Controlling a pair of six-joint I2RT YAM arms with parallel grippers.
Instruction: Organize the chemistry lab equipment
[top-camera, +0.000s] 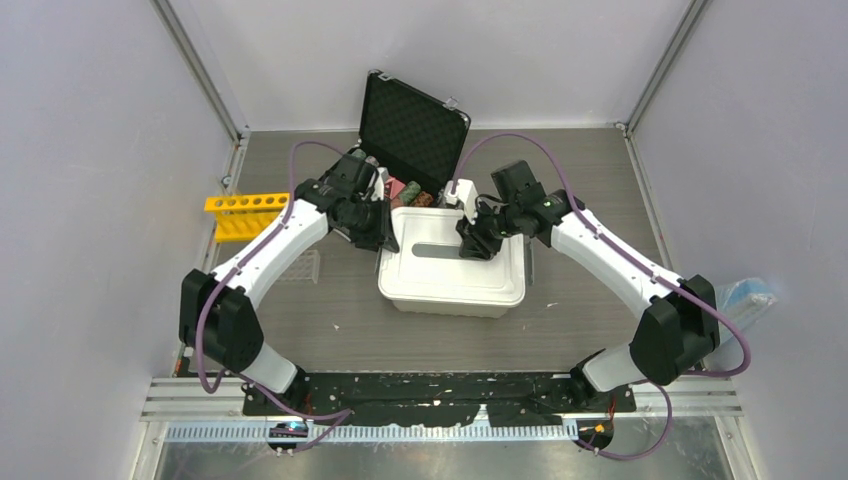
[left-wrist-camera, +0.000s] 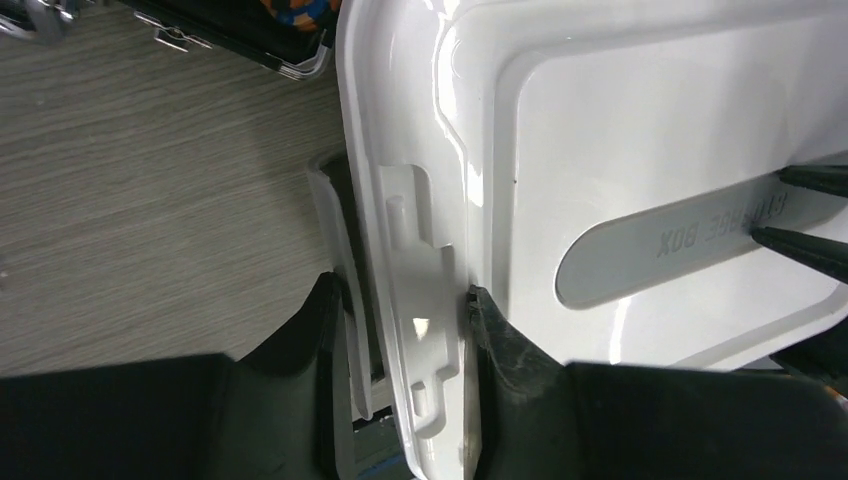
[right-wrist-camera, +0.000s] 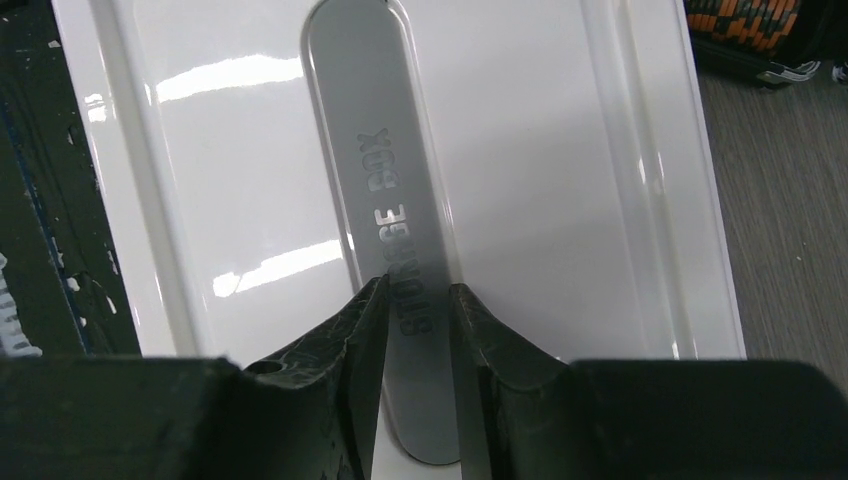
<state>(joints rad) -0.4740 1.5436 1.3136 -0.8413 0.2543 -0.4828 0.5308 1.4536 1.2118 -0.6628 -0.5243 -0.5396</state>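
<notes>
- The left gripper (left-wrist-camera: 400, 305) is closed on the side latch (left-wrist-camera: 415, 260) of the white storage box (top-camera: 450, 298). One finger is outside the latch and the other is on the raised edge of the lid (left-wrist-camera: 650, 120).
- The right gripper (right-wrist-camera: 415, 295) stands over the lid, fingers narrowly parted, with its tips on the gray handle (right-wrist-camera: 370, 120). It is not gripping the handle.
- Between those fingers the handle reads "STORAGE BOX" in raised letters.
- The step in hand looks like latching the box shut. Next, the latch likely needs pressing inward while the right arm steadies the lid.
- Beyond both grippers stands the open black case (top-camera: 412, 125), with striped chips (right-wrist-camera: 760, 25) showing.
- Well out to the left gripper's left, outside the box, sits the yellow tube rack (top-camera: 240, 215). The clear tube rack (top-camera: 300, 268) lies nearer the arm.
</notes>
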